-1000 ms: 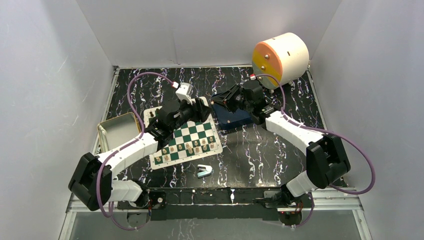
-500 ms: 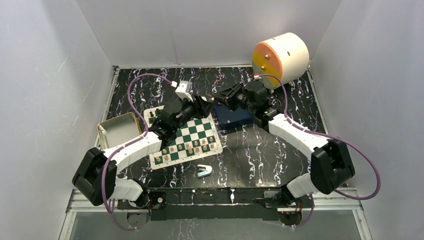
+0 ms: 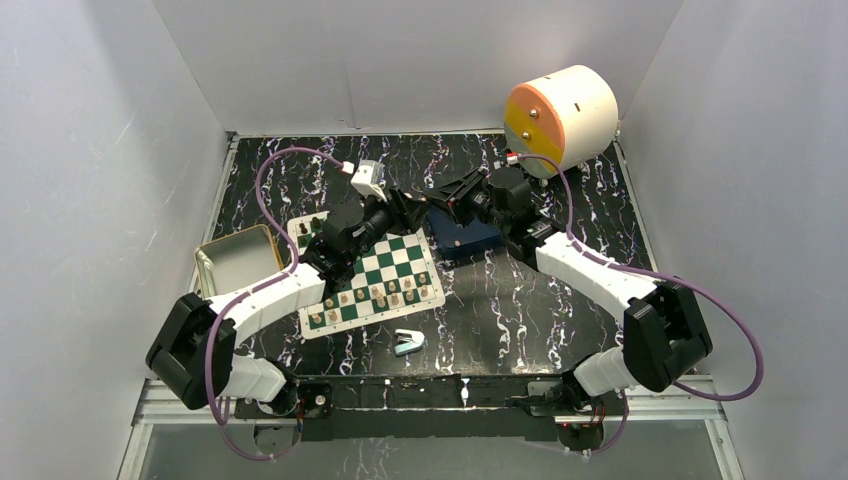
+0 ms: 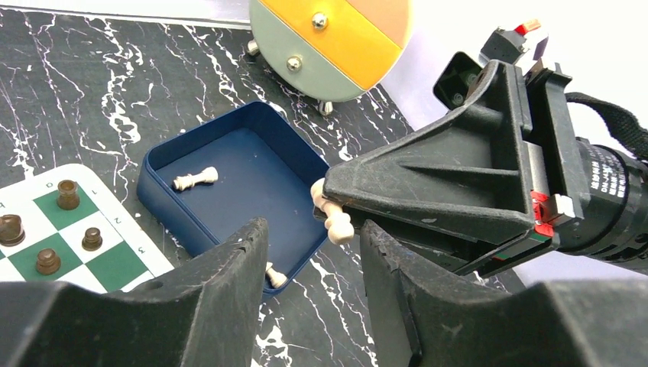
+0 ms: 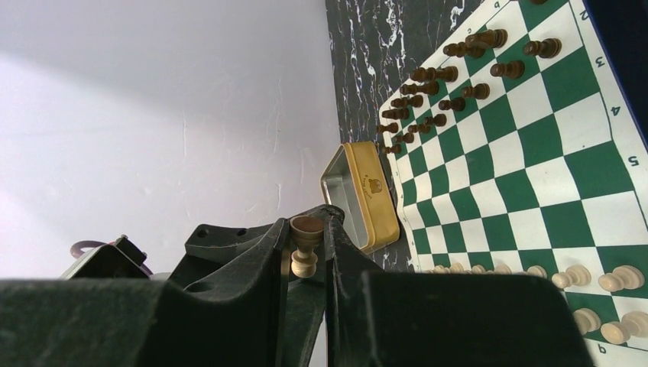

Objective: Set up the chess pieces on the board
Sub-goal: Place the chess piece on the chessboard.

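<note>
The board (image 3: 383, 268) lies left of centre, with light chess pieces (image 3: 372, 296) along its near rows and dark ones (image 5: 458, 84) at its far side. My right gripper (image 3: 440, 196) is shut on a light tan pawn (image 4: 337, 222), held in the air by its base (image 5: 306, 228) over the blue tray's far left corner. My left gripper (image 3: 409, 206) faces it, open. Its fingertips (image 4: 256, 229) stand either side of the pawn's head without touching it. Two more light pieces (image 4: 195, 179) lie in the tray.
The dark blue tray (image 3: 472, 240) sits right of the board. A gold tin (image 3: 235, 262) lies open at the board's left edge. A white drum with an orange face (image 3: 560, 115) stands at the back right. A light-blue stapler-like object (image 3: 408, 342) lies near the front.
My left gripper has moved right and away from the bases, up to the right gripper, and its jaws have narrowed a little. The right gripper has risen slightly, still holding the pawn.
</note>
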Controlling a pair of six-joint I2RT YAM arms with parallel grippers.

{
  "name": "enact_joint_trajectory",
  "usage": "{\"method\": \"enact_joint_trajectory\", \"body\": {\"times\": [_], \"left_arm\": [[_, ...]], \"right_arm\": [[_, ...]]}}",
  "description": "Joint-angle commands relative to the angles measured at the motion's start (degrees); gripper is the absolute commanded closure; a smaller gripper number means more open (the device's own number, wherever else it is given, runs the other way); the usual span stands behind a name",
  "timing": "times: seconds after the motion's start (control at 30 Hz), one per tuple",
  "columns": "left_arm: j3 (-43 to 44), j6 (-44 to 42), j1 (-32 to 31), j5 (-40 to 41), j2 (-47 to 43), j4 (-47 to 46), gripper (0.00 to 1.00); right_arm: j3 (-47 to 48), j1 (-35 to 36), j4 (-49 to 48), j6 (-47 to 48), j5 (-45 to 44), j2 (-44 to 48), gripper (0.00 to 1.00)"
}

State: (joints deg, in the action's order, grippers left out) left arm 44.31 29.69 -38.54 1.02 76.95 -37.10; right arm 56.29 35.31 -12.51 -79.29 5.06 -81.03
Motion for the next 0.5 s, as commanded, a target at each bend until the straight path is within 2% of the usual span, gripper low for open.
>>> {"method": "enact_joint_trajectory", "body": {"times": [0.0,0.1,0.23,0.37,0.47], "left_arm": [[1.21,0.19,-0.48,1.37,0.3,-3.15,0.56],[1.43,0.07,-0.6,2.2,0.44,-3.39,0.62],[1.64,-0.34,-0.65,2.69,0.45,-3.88,0.79],[1.8,-0.61,-0.6,2.98,0.05,-4.12,0.85],[1.88,-0.99,-0.64,3.06,-0.02,-3.98,0.96]], "right_arm": [[-0.36,0.37,-3.52,-0.24,-1.38,1.92,0.77],[-0.97,0.6,-4.04,-0.68,-1.28,1.76,0.77],[-1.14,0.79,-4.38,-0.57,-1.34,1.65,0.77],[-1.75,1.2,-4.35,-0.55,-1.5,1.67,0.77],[-2.07,1.35,-4.62,-0.31,-1.31,1.43,0.75]]}}
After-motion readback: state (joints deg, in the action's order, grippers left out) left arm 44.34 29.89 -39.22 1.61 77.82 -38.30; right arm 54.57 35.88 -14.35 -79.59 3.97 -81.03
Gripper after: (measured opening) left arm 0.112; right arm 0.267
